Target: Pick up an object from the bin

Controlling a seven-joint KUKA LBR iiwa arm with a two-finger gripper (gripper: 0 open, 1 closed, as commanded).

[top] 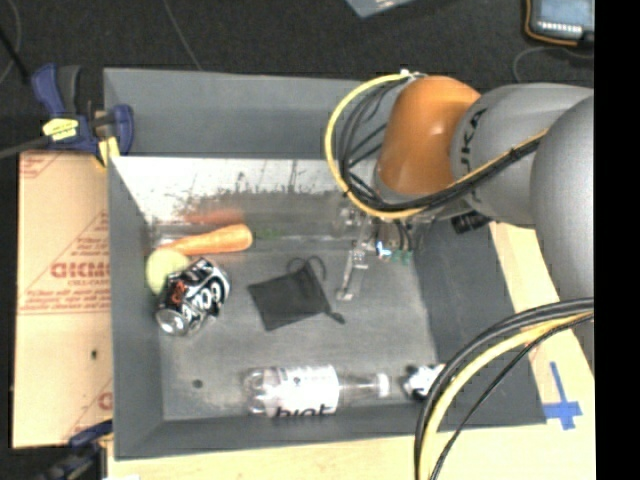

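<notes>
Cardboard lies left, right and on the near side of the grey bin point(400, 348), and we see a few loose things scattered in it, prob. just as they fell. An orange carrot point(210, 239) lies far-left w/ a pale green fruit point(165, 265) touching its left end. A crushed drinks can point(192, 296) sits just near of the fruit. A clear plastic bottle point(310, 388) lies on its side along the near wall, where we'd guess it rolled to rest. A small white-and-black bit point(422, 378) is at its right end.

Mid-bin lies a flat black cloth pouch point(288, 300), cord looped at its far edge. It's the thing closest to the jaws, which hang just off its right corner and point down at the bin floor. We can't tell if they're open or shut, and we see nothing gripped.

The arm point(540, 158) comes in from the right, bent steeply down over the far-right part of the bin. Its orange cover point(425, 133) is uppermost, w/ cables point(345, 158) looped round the wrist.
</notes>
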